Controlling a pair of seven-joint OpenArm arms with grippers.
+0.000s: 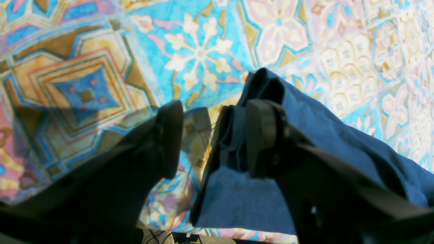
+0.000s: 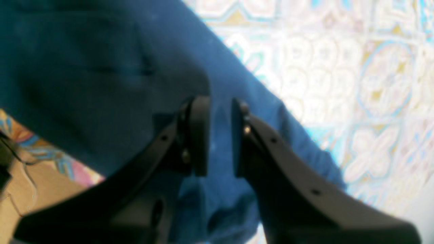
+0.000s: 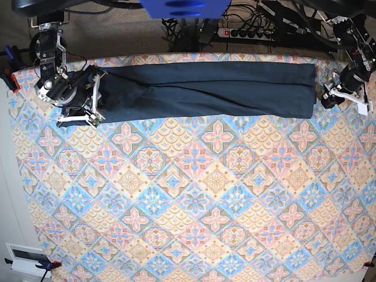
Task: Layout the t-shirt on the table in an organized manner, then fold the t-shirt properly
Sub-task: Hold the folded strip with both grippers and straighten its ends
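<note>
Base view overhead, looking down on whole table (image 3: pixel 194 235), wrist views close, sharing t-shirt (image 3: pixel 205 91).

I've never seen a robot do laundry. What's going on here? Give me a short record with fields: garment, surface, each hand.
garment: t-shirt, dark navy, folded into a long strip along the table's far edge
surface: table under a patterned tile cloth
left hand: left hand open at one end of the strip, held well above the table, nothing pinched
right hand: right hand at the other end, fingers narrowly apart over the fabric; grip unclear
</note>
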